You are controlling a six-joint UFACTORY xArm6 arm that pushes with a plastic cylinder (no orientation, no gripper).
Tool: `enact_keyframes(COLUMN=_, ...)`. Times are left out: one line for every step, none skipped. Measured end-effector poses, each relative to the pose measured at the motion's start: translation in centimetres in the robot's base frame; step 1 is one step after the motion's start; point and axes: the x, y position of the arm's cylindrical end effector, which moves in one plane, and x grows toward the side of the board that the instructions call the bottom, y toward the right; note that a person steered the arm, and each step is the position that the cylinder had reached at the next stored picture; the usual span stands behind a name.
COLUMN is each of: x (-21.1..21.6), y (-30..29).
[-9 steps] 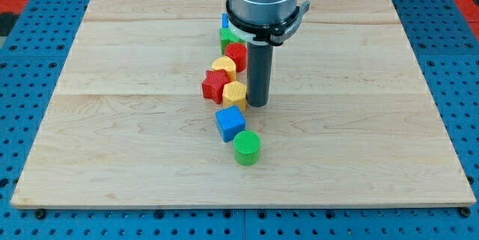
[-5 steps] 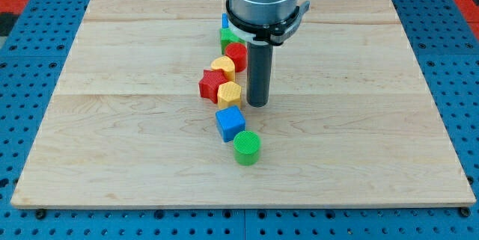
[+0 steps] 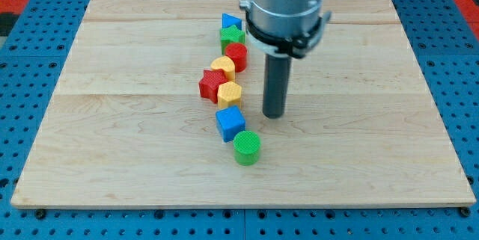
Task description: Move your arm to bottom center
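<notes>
Camera view. Arm housing (image 3: 288, 4) enters from the view's top; its upper part is cut off by the frame. No jaws on this rig: the arm ends in a plain rod, nothing held. My tip (image 3: 274, 114) rests on the board (image 3: 112, 120), near board centre, slightly toward the view's right.

Blocks form a rough line to the view's left of the rod, top to bottom: blue block (image 3: 230, 22), shape hard to make out; green block (image 3: 230, 37), partly hidden behind the red cylinder (image 3: 236, 56); yellow block (image 3: 223, 66), rounded, partly covered; red star (image 3: 212, 84); yellow hexagon (image 3: 230, 94), touching the star; blue cube (image 3: 230, 122); green cylinder (image 3: 247, 148).

Tip stands apart from all blocks; the yellow hexagon and blue cube are nearest, to its left.

Bottom centre of the board lies below the tip, with the green cylinder just left of that path. Board right of the rod and left of the blocks is open wood. Blue pegboard (image 3: 30, 217) surrounds the board.
</notes>
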Motion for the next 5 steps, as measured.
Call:
enact_keyframes(x=3.8, y=0.7)
enact_keyframes(x=8.3, y=1.5)
enact_keyframes(x=11.5, y=1.0)
enact_keyframes(x=12.3, y=-0.9)
enact_keyframes(x=12.3, y=-5.5)
